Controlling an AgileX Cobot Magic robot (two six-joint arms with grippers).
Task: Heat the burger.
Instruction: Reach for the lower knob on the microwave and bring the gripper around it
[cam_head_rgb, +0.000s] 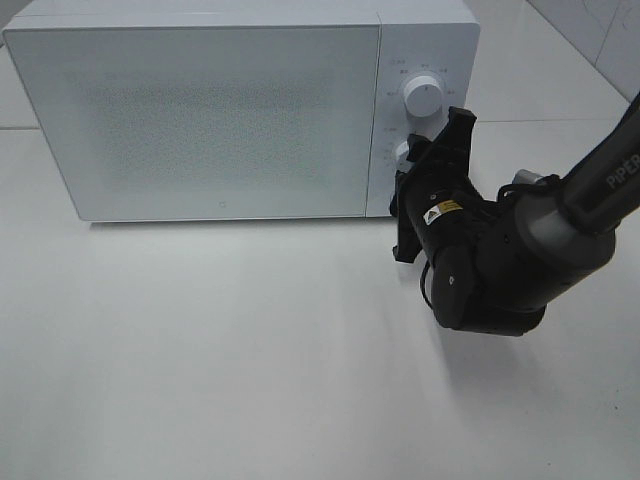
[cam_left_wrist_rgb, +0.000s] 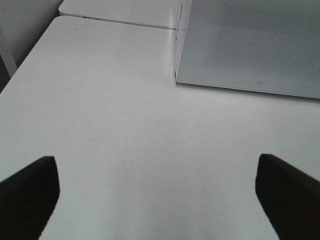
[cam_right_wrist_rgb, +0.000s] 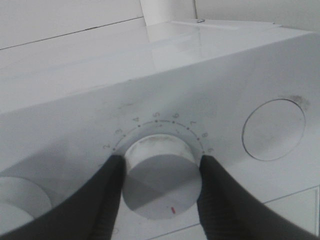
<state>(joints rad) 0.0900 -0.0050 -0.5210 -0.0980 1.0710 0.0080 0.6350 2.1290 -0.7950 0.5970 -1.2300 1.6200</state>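
The burger cannot be placed: it shows in no view, and the microwave (cam_head_rgb: 200, 110) has its door shut. The right gripper (cam_right_wrist_rgb: 161, 161) pinches the lower dial (cam_right_wrist_rgb: 160, 187), at 6 o'clock from the upper dial (cam_head_rgb: 425, 97), its 2 fingers (cam_right_wrist_rgb: 107, 200) touching the dial's sides. The left gripper (cam_left_wrist_rgb: 157, 200) is spread wide above the white table (cam_left_wrist_rgb: 125, 125)

The right arm fills the right half of the high view: a glossy black rounded wrist housing (cam_head_rgb: 485, 290) joins a grey tubular link (cam_head_rgb: 570, 205) with white "PIPER" lettering (cam_head_rgb: 621, 168) at the right edge. A yellow-and-white warning sticker (cam_head_rgb: 443, 212) marks the black right gripper (cam_head_rgb: 428, 160), and a thin black cable (cam_head_rgb: 424, 283) loops beside the housing. In the left wrist view, the left gripper (cam_left_wrist_rgb: 157, 195) appears as matte black wedge-shaped fingertips (cam_left_wrist_rgb: 30, 192) in the lower corners.
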